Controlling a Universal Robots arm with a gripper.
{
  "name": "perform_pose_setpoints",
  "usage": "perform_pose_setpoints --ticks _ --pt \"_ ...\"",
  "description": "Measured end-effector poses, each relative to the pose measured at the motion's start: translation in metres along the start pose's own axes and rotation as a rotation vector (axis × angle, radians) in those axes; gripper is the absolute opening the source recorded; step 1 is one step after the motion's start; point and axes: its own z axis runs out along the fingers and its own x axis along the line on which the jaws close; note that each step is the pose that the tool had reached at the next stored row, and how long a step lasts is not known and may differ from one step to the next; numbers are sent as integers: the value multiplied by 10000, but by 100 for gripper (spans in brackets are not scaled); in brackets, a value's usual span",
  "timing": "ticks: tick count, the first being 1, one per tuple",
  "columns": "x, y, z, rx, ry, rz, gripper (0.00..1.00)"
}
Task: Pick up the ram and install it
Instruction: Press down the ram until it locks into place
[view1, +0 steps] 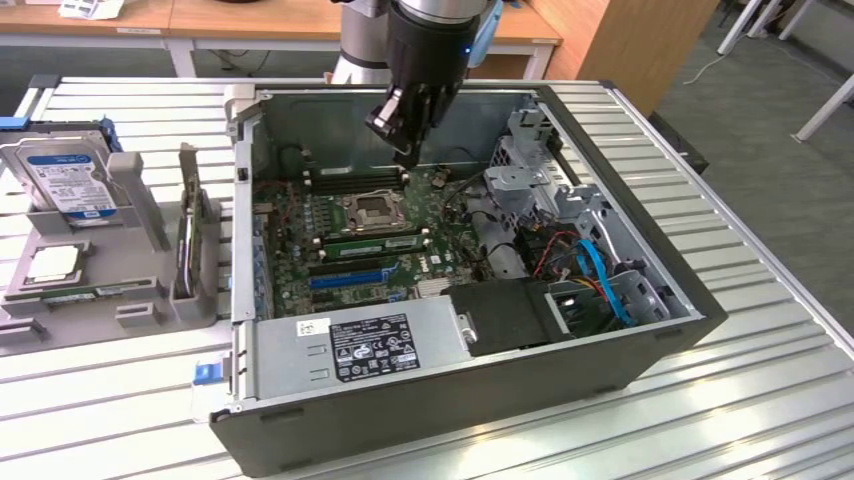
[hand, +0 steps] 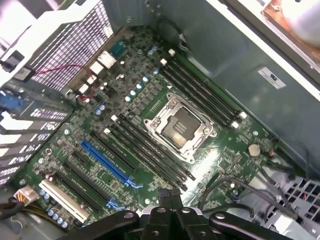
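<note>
My gripper (view1: 404, 150) hangs shut and empty inside the open computer case (view1: 647, 270), above the black memory slots (view1: 354, 178) at the far side of the processor socket (view1: 371, 208). In the wrist view its fingertips (hand: 169, 194) are pressed together over the motherboard, near the memory slots (hand: 145, 145) beside the socket (hand: 180, 127). A ram stick (view1: 100, 292), thin and green, lies flat in the grey holder (view1: 134, 200) at the exterior view's left. A second thin board (view1: 188, 235) stands on edge in the same holder.
The holder also carries a hard drive (view1: 64, 180) and a square silver processor chip (view1: 54, 262). A blue expansion slot (hand: 107, 162) crosses the board. The power supply (view1: 360, 345), drive cage (view1: 534, 180) and cables (view1: 601, 275) crowd the case's near and right sides.
</note>
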Motion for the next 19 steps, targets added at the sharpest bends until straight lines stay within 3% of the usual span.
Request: perform_pose_setpoints --ticks 19 --pt "0 0 0 93 -120 1735 10"
